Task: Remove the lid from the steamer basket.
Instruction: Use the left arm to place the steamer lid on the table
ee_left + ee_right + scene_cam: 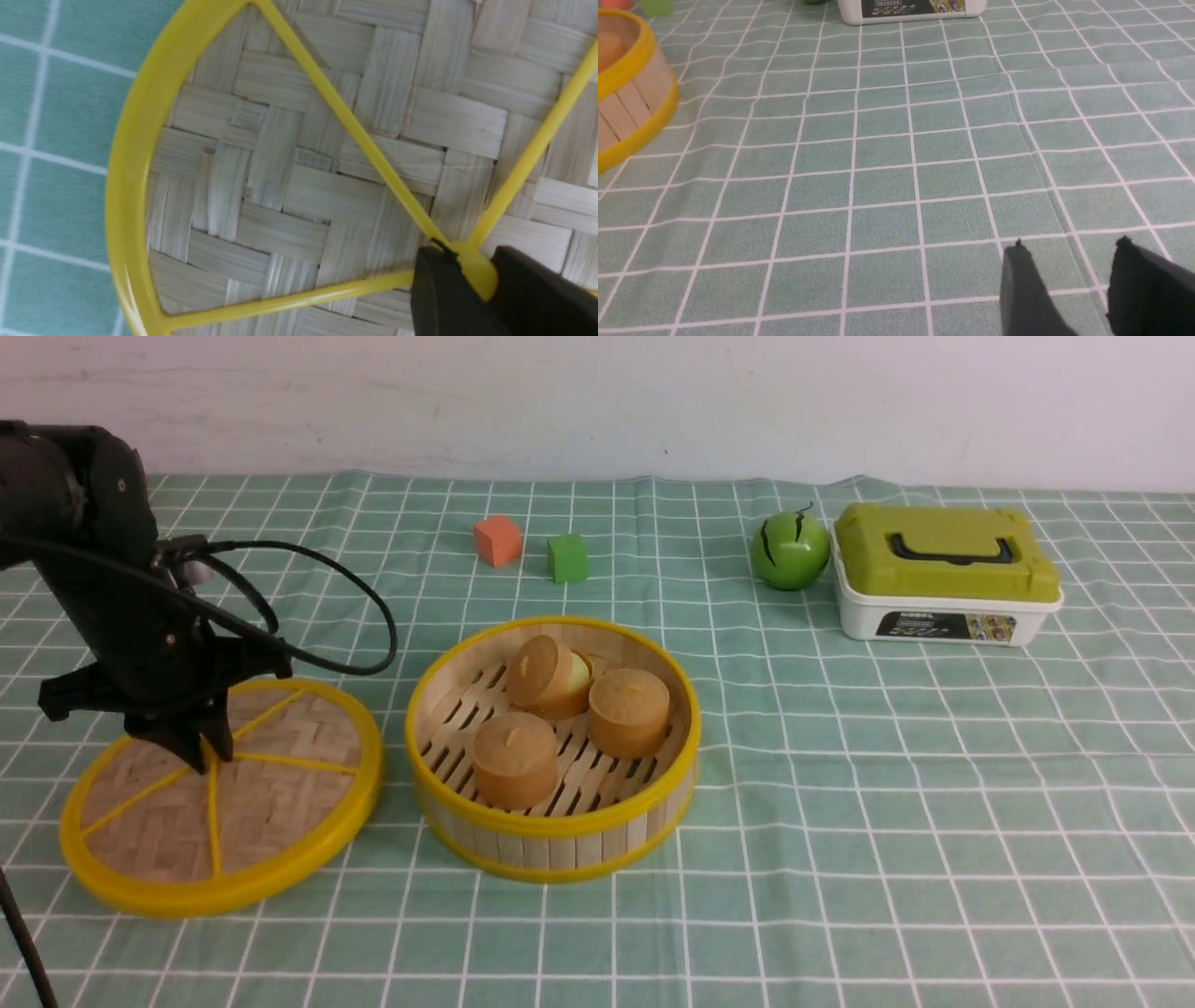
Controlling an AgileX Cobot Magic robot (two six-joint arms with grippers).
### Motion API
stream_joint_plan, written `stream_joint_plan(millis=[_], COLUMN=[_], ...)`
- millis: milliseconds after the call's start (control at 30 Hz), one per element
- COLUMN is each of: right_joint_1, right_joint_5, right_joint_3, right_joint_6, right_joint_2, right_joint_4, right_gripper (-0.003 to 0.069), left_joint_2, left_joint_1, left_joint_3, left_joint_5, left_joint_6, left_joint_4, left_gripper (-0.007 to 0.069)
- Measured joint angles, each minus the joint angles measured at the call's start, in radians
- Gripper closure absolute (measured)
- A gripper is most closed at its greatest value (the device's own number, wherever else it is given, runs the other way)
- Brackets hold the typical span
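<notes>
Item: L claw (201,753), pointing down, jaws nearly together and pinching the small centre knob (476,275) of the lid (280,784); nothing else in the grip. Lid is sitting off the steamer basket (560,835), just beside it on the robot's L and apart from it, near rim looking to be touching the surface (840,803); far rim resting or not, can't tell. Basket is standing open w/ three brown bun-like pieces (515,758) showing inside. Handling, est.: lid is looking light and stiff, woven bamboo in a hard plastic rim; spokes thin, prob. not taking side load well; knob prob. slick, so the wide disc is apt to be swinging on so small a pinch. Best hold: knob, squarely from above; thick rim as alt. R claw (1069,263) is hanging over bare cloth, jaws apart, holding nothing. Farther back: orange block (497,539), green block (568,557), green ball (790,551), white box (943,616) w/ green top.
</notes>
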Motion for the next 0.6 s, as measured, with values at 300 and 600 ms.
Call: stream_joint_plan(millis=[300, 600], right_joint_1=[0.000, 0.000], right_joint_5=[0.000, 0.000], right_joint_3=[0.000, 0.000], right_joint_6=[0.000, 0.000], right_joint_2=[0.000, 0.000], right_joint_4=[0.000, 0.000], right_gripper=[0.0418, 0.0418], left_joint_2=[0.017, 0.017], left_joint_1=[0.000, 0.000], left_joint_3=[0.000, -0.041], left_joint_5=[-0.039, 0.040], left_joint_6=[-0.001, -0.001], left_joint_4=[-0.081, -0.095], left_gripper=[0.0473, 0.0293])
